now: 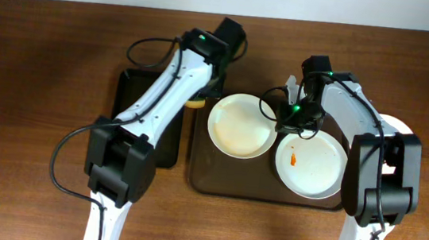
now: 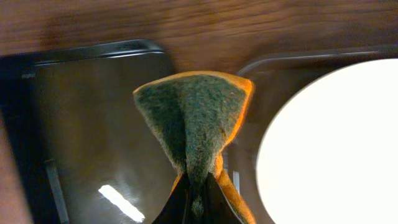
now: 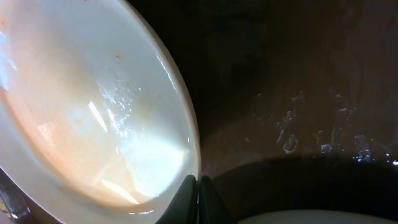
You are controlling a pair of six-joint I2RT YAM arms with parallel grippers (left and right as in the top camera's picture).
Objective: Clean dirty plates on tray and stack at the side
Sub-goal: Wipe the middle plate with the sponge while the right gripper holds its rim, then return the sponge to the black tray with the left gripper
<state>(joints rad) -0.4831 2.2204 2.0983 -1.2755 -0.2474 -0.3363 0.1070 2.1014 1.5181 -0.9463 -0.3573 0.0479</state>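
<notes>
Orange sponge (image 2: 193,118) sat clenched in my left fingers (image 2: 174,208) over the brown tray's (image 1: 224,177) edge, on the move, while my right fingers (image 3: 186,208) pinched the smeared plate's (image 3: 93,112) rim on that tray, presumably steadying it.

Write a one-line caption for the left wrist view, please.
Left hand pinches a folded green-and-orange sponge between the black tray and a white plate on the brown tray.

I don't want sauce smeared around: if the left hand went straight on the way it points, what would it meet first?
The sponge in the left hand leads and would likely touch the table strip between the black tray and the brown tray; depth is unclear, so either rim could come first.
</notes>
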